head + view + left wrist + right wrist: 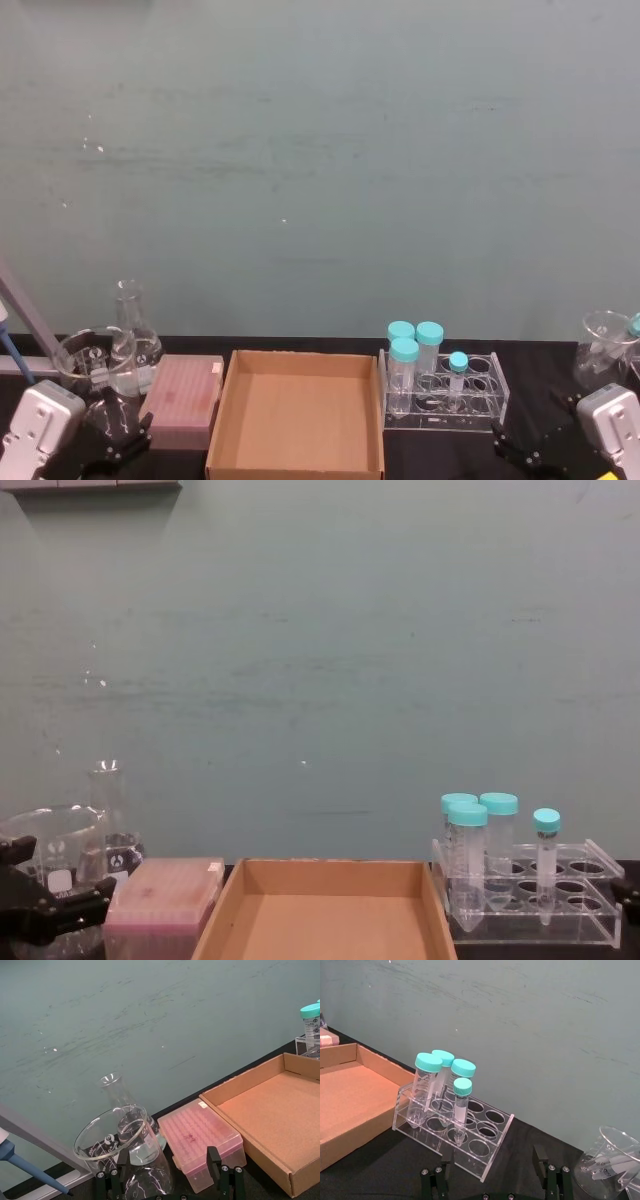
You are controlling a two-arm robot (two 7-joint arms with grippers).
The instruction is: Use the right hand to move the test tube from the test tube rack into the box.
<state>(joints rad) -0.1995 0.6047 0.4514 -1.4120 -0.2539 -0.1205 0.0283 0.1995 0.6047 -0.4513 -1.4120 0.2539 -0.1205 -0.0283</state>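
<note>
Nothing is done yet: the tube point(461, 1110) stands in the rack point(496, 1135), the box point(296, 420) empty. Your right pincer point(491, 1152) (wide open, holding nothing) sits near the rack; the left pincer point(167, 1157), also open, by the beaker point(115, 1130).

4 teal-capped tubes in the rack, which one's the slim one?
The test tube with the smallest cap, just right of the three wider tubes at the left end of the test tube rack; narrower, pointed tip.
</note>
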